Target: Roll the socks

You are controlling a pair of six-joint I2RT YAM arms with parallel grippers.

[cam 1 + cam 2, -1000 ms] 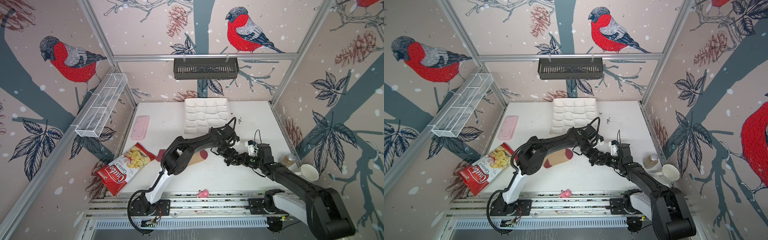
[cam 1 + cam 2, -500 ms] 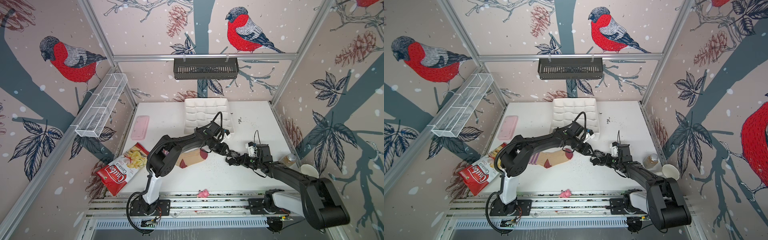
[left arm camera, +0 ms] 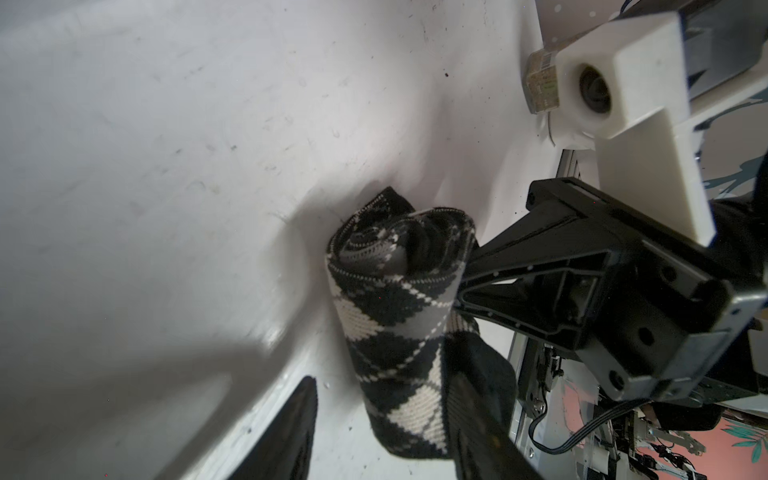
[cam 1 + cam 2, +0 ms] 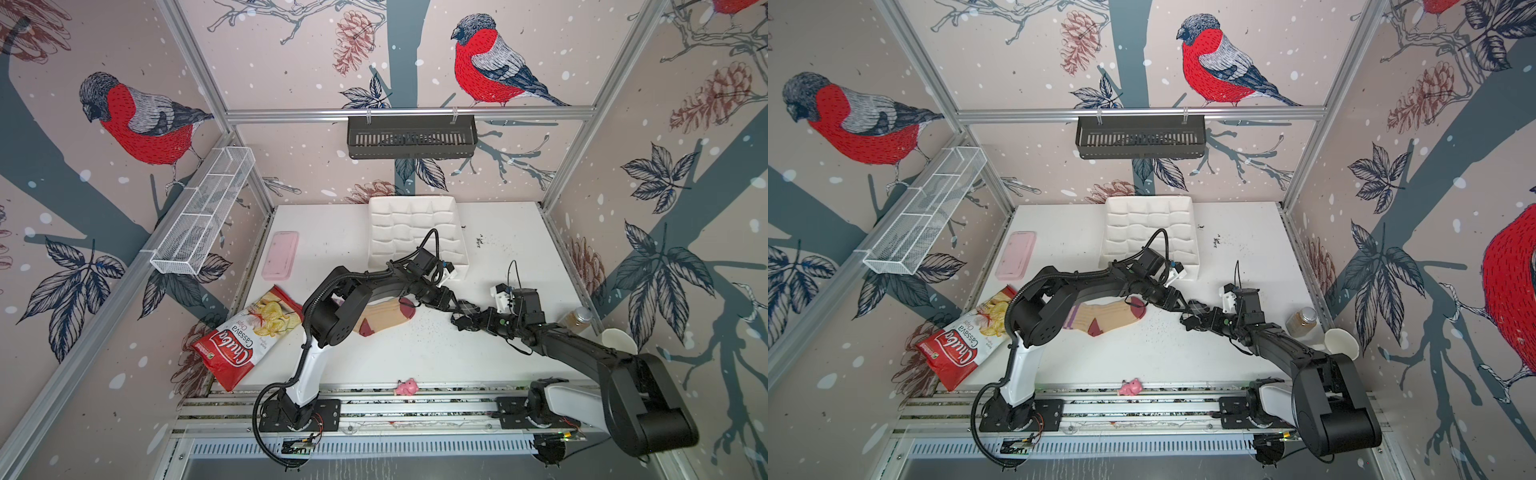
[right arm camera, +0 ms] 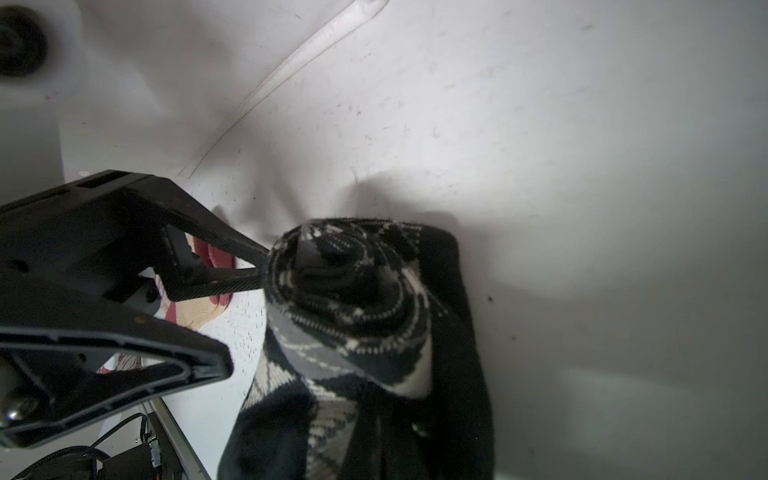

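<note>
Left wrist view: black-grey-white argyle fabric sock (image 3: 386, 291), wound into a tight cylinder.
Located over white tabletop (image 3: 166, 166) between both arms, near the maroon toe of the flat tan fabric sock with purple stripes (image 4: 1108, 316); contact with the table not discernible. Pinched at the side by right gripper (image 3: 464, 286), shut on at most a thin layer of fabric. Straddled by left gripper (image 3: 382, 374), released, jaws apart, one finger (image 5: 232, 249) resting against the coil. Long axis from coiled end, facing both wrist cameras, to loose black end; apparently steep, exact tilt uncertain. Handling, by judgement: hold the right pinch firm, draw the left finger clear along the axis without snagging layers, then fold the loose end over the coil to lock.
</note>
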